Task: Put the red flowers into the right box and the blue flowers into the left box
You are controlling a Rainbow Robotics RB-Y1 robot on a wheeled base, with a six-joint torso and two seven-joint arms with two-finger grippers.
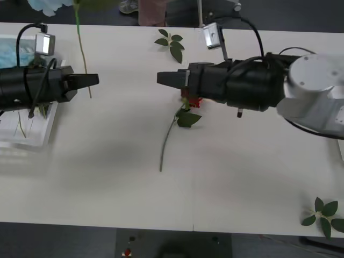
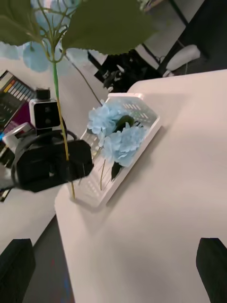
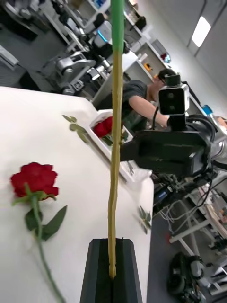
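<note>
My left gripper (image 1: 92, 80) (image 3: 112, 244) is shut on the thin stem of a blue flower (image 1: 81, 51) (image 2: 59, 109), whose pale-blue bloom and big leaves reach the far table edge. It hovers just right of the left box (image 1: 32, 134) (image 2: 135, 158), which holds two blue flowers (image 2: 118, 137). A red flower (image 1: 191, 102) (image 3: 35, 180) lies on the table mid-way, its stem pointing toward me. My right gripper (image 1: 164, 79) (image 2: 116, 246) is open, above that rose's bloom. The right box (image 3: 135, 177) holds another red flower (image 3: 103, 128).
A green leaf sprig (image 1: 172, 45) lies at the far middle of the table and another (image 1: 325, 215) sits near the front right corner. The two grippers point at each other across a bare stretch of white tabletop.
</note>
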